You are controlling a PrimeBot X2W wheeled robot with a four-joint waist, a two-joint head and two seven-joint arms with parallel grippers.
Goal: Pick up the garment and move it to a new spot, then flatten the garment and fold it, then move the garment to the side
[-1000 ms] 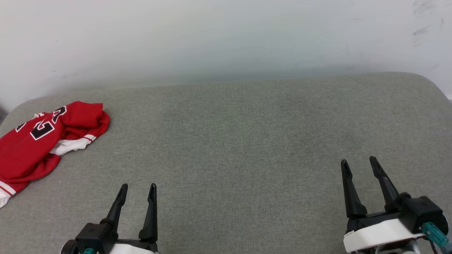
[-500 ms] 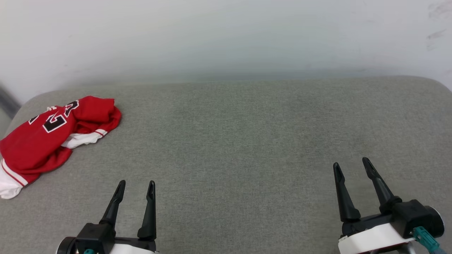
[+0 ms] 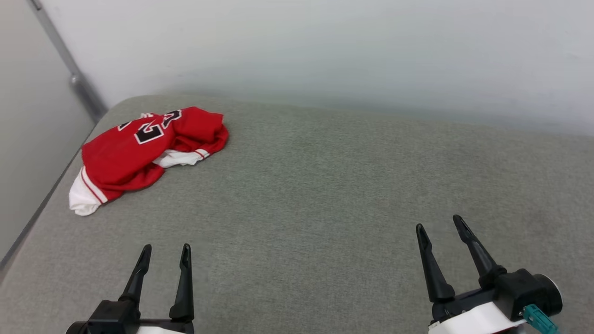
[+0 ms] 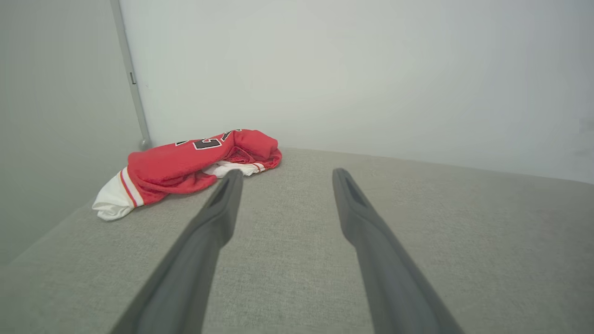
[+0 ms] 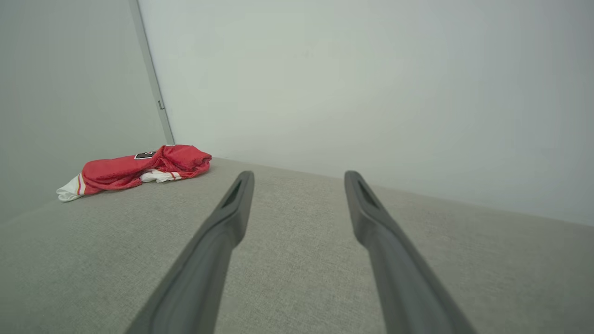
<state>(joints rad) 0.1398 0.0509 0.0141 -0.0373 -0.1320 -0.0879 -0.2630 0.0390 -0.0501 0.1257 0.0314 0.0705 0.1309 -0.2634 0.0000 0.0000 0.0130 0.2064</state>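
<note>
Looks like the very start of the job: the pick-up hasn't been begun yet. The garment (image 3: 139, 153) is found at the far left of the grey cushion (image 3: 301, 185), close to the corner where the wall (image 3: 325, 46) meets the side panel (image 3: 28, 116). It's bunched in a heap with the number print on top and one white sleeve spilled toward the near-left edge. It isn't being touched by anything.

Next along, the left gripper (image 3: 167, 248) is seen at the near edge, jaws spread and nothing held, well apart from the garment and a bit right of it. Way over on the right, the right gripper (image 3: 438, 222) is much the same: jaws spread, empty, over bare cushion.

What's probably called for next: the left arm has to be reached forward and left and lowered onto the heap so a raised fold can be pinched. The red hump at the heap's far right looks easiest. With it this crumpled, only one layer might get caught and the rest dragged.

As for containers, the garment isn't sitting in anything, it's just loose on the cushion.
</note>
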